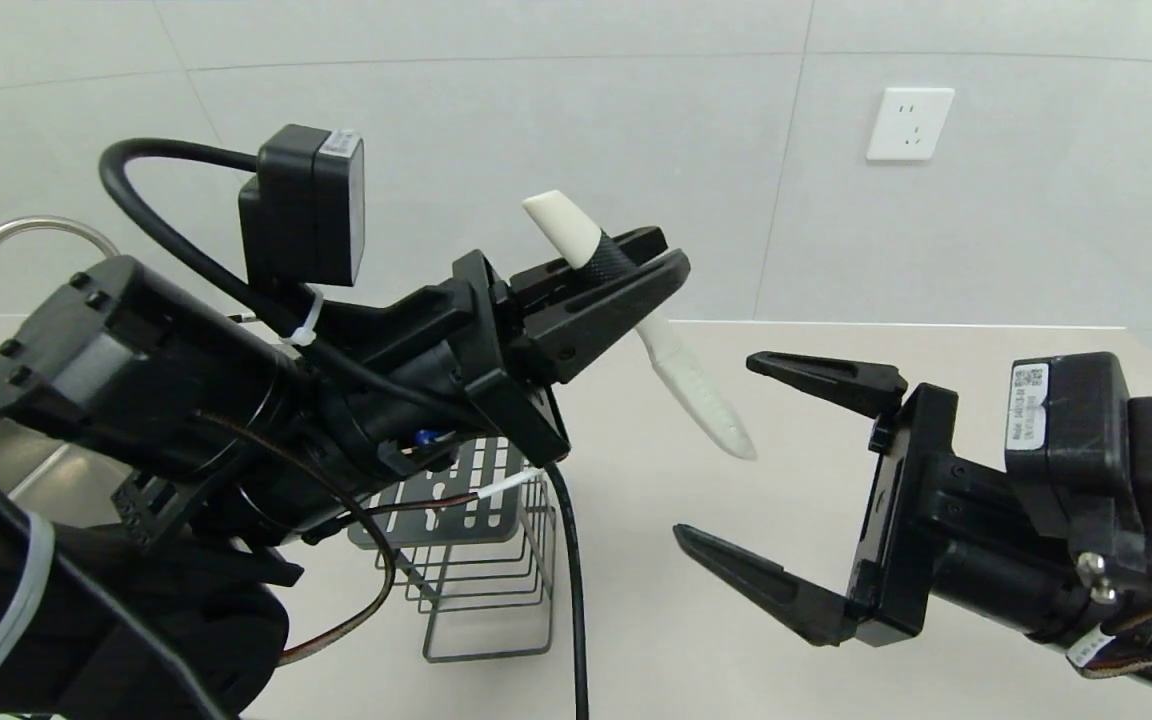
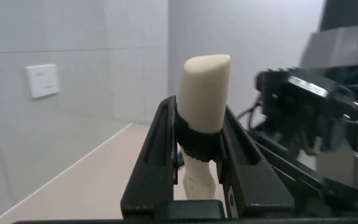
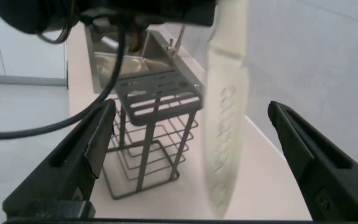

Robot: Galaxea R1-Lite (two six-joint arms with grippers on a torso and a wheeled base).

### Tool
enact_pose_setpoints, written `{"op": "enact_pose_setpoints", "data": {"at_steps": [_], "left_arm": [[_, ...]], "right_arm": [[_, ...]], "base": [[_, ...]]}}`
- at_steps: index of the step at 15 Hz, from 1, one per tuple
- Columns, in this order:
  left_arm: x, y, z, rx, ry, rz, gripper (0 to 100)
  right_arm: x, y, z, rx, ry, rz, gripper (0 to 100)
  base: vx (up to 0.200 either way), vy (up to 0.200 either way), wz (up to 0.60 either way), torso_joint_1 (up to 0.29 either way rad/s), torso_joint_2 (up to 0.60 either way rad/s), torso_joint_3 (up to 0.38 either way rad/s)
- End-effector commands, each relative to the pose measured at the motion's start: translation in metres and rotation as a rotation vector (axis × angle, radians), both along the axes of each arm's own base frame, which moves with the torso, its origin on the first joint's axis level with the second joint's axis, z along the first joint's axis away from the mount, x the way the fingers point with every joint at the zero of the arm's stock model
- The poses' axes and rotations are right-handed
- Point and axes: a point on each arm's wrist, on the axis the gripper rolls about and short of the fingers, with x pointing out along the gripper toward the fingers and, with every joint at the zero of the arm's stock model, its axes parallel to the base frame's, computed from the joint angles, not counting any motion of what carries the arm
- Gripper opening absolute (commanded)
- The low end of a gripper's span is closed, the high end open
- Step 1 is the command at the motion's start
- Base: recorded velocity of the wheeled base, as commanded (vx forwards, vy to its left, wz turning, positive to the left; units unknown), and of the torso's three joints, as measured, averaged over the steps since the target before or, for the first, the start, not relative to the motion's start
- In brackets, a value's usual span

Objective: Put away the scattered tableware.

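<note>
In the head view, the left gripper [image 1: 651,262] is raised above the counter [image 1: 936,500] and clamped on the knife [image 1: 686,380] at the black band around its handle. The pale handle end sticks up and away toward the wall, and the white blade slants down toward the right gripper [image 1: 716,447]. That gripper stands spread wide, one finger above and one below, with the blade tip near the gap between them. Below the left arm a wire rack [image 1: 481,560] stands on the counter. A steel sink [image 1: 36,470] with a curved faucet [image 1: 26,235] lies at the far left, and a wall socket [image 1: 909,123] sits on the tiled wall. In the left wrist view, the left gripper [image 2: 197,112] has its two black fingers pressed against the knife [image 2: 204,93] handle from both sides, its rounded end rising past them; the socket [image 2: 42,81] is on the wall beyond. In the right wrist view, the right gripper [image 3: 191,107] has its fingers far apart. The knife [image 3: 225,124] blade hangs between them, touching neither, with the wire rack [image 3: 154,130] and the sink [image 3: 123,59] behind it.
</note>
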Motion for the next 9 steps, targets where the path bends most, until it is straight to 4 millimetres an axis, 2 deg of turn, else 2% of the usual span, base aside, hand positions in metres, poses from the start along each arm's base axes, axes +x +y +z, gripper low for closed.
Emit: {"op": "enact_pose_setpoints", "data": {"at_steps": [1, 3, 4, 6, 8, 9], "left_arm": [[0.001, 0.006, 0.004, -0.019, 0.005, 0.046, 0], [-0.001, 0.014, 0.011, -0.028, 0.025, 0.113, 0], [-0.004, 0.023, 0.018, -0.019, 0.022, 0.167, 0], [-0.006, 0.045, 0.025, 0.041, -0.003, 0.263, 0], [-0.017, 0.057, 0.027, 0.083, -0.008, 0.301, 0], [-0.023, 0.061, 0.029, 0.091, -0.006, 0.304, 0]], "right_arm": [[0.001, -0.019, 0.003, 0.049, 0.045, -0.085, 100], [-0.001, -0.039, -0.001, 0.133, 0.167, -0.188, 100], [-0.007, -0.060, -0.005, 0.207, 0.254, -0.266, 100], [-0.023, -0.099, -0.007, 0.260, 0.240, -0.381, 100], [-0.054, -0.136, -0.010, 0.300, 0.170, -0.471, 100], [-0.077, -0.151, -0.026, 0.298, 0.174, -0.531, 100]], "base": [[0.000, 0.000, 0.00, 0.000, 0.00, 0.000], [0.000, 0.000, 0.00, 0.000, 0.00, 0.000], [0.000, 0.000, 0.00, 0.000, 0.00, 0.000], [0.000, 0.000, 0.00, 0.000, 0.00, 0.000], [0.000, 0.000, 0.00, 0.000, 0.00, 0.000], [0.000, 0.000, 0.00, 0.000, 0.00, 0.000]]}}
